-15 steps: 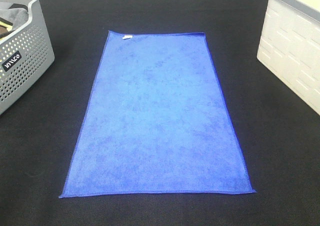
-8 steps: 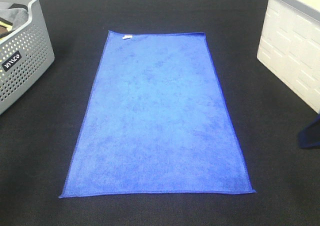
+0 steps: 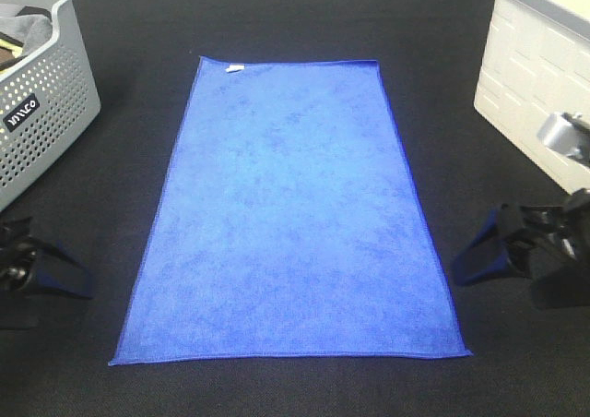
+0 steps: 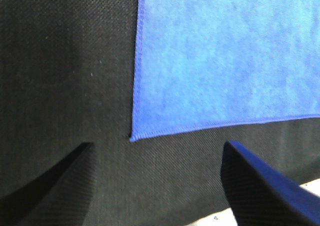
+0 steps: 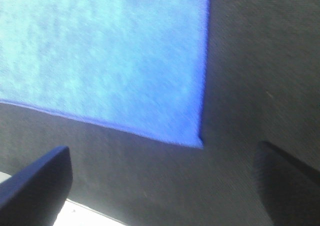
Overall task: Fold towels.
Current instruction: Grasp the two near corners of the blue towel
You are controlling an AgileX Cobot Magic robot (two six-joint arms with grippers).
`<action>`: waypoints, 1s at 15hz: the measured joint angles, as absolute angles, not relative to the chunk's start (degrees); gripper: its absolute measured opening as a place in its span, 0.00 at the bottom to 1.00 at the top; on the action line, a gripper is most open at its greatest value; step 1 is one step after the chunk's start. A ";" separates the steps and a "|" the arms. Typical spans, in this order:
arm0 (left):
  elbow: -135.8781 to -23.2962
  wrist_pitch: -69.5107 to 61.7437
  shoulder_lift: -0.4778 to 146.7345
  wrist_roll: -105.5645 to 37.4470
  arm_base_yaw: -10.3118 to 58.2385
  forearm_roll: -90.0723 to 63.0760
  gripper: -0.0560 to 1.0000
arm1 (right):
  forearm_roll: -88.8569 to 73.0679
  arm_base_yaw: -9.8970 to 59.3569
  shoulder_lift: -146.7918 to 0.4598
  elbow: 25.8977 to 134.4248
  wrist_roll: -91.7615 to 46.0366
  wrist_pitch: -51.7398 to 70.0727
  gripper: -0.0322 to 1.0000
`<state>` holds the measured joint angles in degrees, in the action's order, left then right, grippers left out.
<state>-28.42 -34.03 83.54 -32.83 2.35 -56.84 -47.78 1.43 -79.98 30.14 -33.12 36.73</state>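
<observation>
A blue towel (image 3: 293,214) lies flat and spread out on the black table (image 3: 111,159), with a small white label at its far left corner. My left gripper (image 3: 64,271) is open and empty, just left of the towel's near left corner. In the left wrist view the towel's corner (image 4: 132,137) lies between the open fingers (image 4: 65,183) of that gripper (image 4: 159,146). My right gripper (image 3: 487,262) is open and empty, just right of the near right corner. In the right wrist view the towel corner (image 5: 199,143) lies between the open fingers (image 5: 42,178) of that gripper (image 5: 161,150).
A grey perforated basket (image 3: 41,113) with cloths in it stands at the far left. A white crate (image 3: 539,85) stands at the far right. Black table surface surrounds the towel on all sides.
Both arms have come into view from the sides and now flank the towel's near corners. The right one appeared first. The towel has not moved.
</observation>
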 joint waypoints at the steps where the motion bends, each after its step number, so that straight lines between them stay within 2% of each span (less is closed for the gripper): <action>1: -28.42 -32.83 85.37 -34.95 2.35 -59.01 0.69 | -50.94 1.43 -81.82 30.14 -36.04 36.27 0.92; 8: -28.53 -29.79 97.75 -53.00 2.35 -74.54 0.69 | -63.48 2.81 -94.65 30.25 -53.00 34.55 0.87; 11: -28.65 -30.54 102.10 -59.36 2.35 -79.58 0.69 | -64.52 6.30 -99.35 30.31 -54.03 33.46 0.85; 15: -29.05 -33.06 105.48 -65.37 5.61 -87.61 0.68 | -68.58 6.36 -101.81 30.83 -55.35 33.75 0.80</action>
<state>-29.05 -33.06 105.48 -65.37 5.61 -87.61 -68.58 6.36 -101.81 30.83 -55.35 33.75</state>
